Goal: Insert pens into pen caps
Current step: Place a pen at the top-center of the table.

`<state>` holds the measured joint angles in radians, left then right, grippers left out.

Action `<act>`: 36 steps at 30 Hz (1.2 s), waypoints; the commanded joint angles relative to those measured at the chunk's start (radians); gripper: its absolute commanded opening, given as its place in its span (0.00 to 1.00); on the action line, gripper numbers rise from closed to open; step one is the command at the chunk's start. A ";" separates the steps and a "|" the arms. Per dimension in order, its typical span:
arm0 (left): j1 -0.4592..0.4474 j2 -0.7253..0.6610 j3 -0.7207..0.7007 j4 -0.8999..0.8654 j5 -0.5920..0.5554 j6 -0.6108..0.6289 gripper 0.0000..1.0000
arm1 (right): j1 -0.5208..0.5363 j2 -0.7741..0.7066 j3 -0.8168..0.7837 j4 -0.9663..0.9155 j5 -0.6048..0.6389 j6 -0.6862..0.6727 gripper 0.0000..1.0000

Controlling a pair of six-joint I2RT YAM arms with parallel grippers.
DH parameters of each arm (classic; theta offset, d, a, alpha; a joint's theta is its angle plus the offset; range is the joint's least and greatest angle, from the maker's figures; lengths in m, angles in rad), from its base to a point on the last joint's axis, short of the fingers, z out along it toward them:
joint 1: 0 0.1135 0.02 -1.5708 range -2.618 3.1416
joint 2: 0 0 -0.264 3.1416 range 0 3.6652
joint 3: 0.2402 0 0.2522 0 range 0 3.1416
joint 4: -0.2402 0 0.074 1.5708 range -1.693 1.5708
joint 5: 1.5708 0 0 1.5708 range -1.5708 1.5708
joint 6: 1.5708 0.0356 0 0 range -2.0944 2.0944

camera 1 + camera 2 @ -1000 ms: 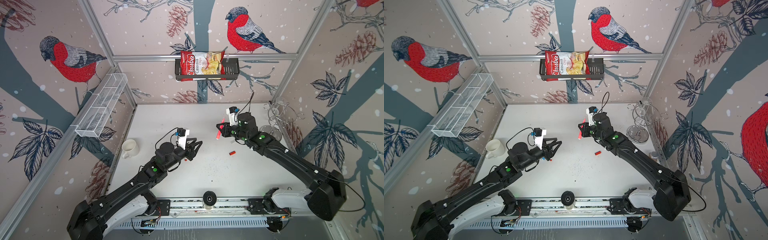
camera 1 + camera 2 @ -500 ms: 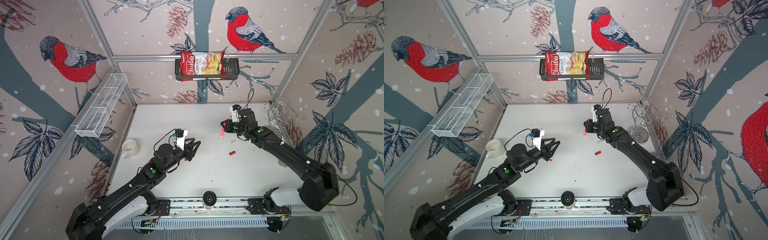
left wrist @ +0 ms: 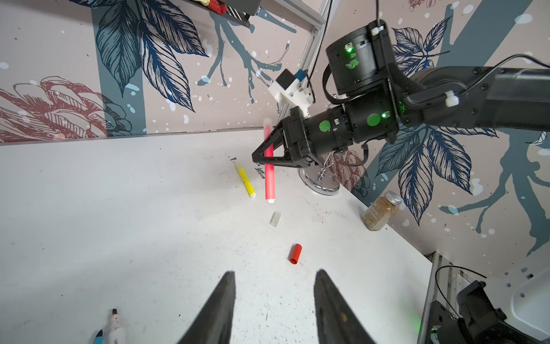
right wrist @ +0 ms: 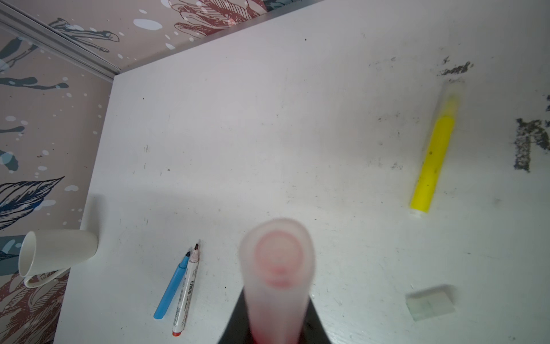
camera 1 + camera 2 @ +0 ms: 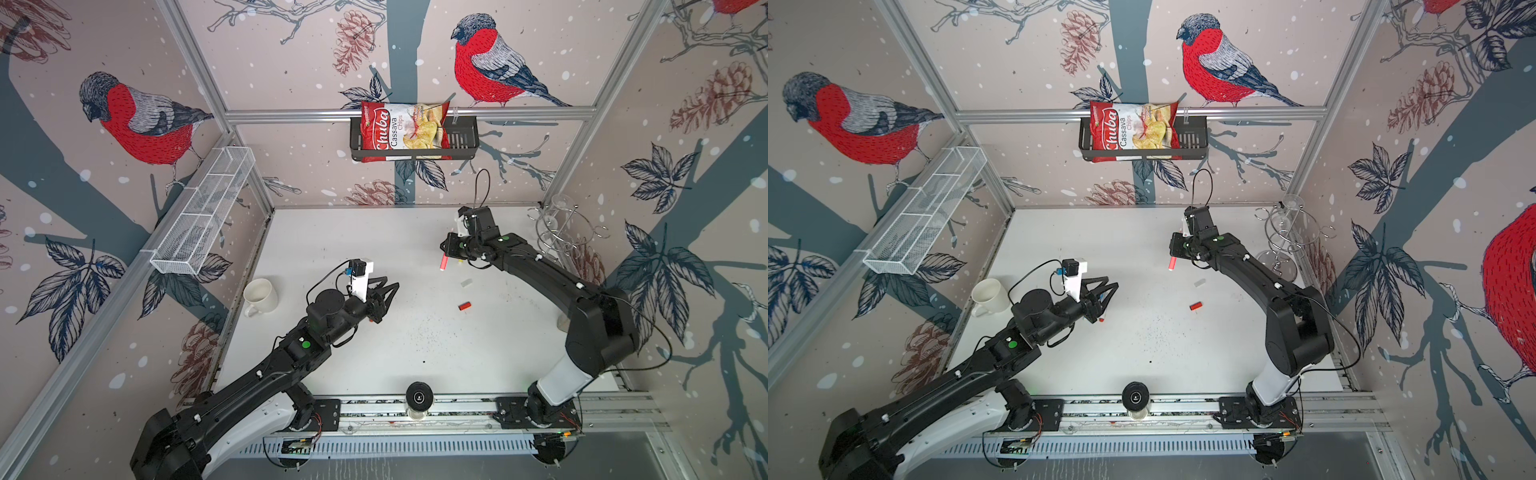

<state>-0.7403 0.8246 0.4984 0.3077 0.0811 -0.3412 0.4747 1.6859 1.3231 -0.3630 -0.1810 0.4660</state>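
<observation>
R gripper (image 3: 259, 158) shifted, pink pen (image 3: 269, 181) clamped (upright)

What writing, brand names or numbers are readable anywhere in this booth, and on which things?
"Chuba": large white script on the red-and-white crisp bag lying in the black wire basket on the back wall.
"Cassava Chips": printed beside it on the same bag.
Small badge at the bag's corner: too small to read.
White-bodied marker pen lying on the table: dark print along its barrel, too blurred to read.
No other writing is legible.
</observation>
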 commanded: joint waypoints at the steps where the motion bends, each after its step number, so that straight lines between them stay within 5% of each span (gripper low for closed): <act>1: 0.001 -0.011 -0.004 0.003 -0.010 0.010 0.44 | -0.008 0.045 0.035 -0.033 0.020 -0.019 0.00; 36: 0.001 -0.076 -0.016 -0.036 -0.006 -0.021 0.45 | -0.142 0.518 0.432 -0.223 0.125 -0.039 0.00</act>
<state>-0.7403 0.7570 0.4774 0.2794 0.0711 -0.3622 0.3328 2.1838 1.7279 -0.5545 -0.0834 0.4400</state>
